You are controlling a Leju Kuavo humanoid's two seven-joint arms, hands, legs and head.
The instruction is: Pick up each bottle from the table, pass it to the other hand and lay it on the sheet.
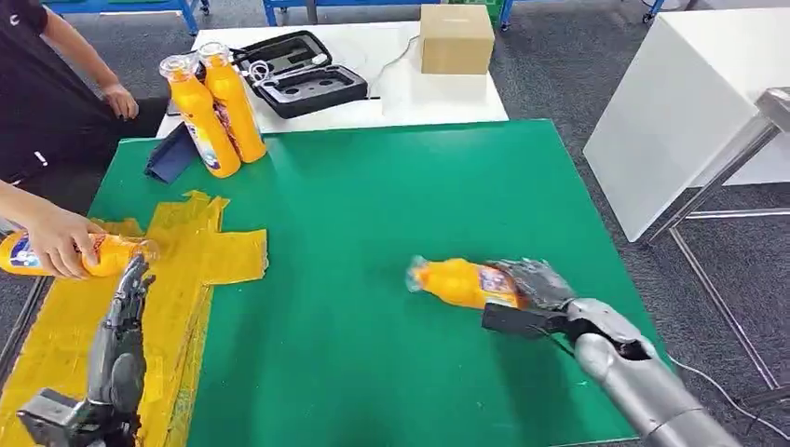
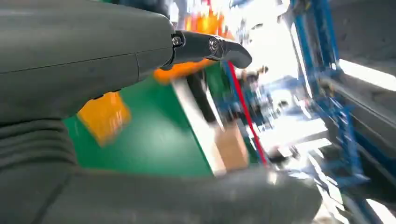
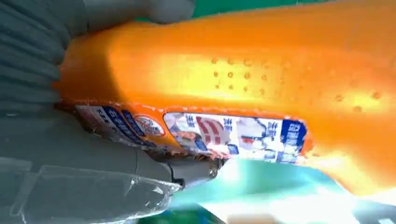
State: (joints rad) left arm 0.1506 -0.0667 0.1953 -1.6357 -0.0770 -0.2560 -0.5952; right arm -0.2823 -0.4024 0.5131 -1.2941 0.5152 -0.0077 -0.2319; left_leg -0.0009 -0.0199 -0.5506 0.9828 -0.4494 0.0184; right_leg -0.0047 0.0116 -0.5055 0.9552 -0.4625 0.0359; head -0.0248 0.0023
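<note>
Your right hand was wrapped around the lying orange plastic bottle, right of the yellow sheet, so you needed to lift it level toward your empty, loose-fingered left hand.

A: Looks like a robotics lab or test bay, not a home.

B: Evidence?

A: Grey carpet floor, blue metal frames along the back, plain white tables. Green work mat with a yellow sheet taped on. Open black foam-lined equipment case and a cardboard box on the far table. A person sits right at the table edge.
</note>
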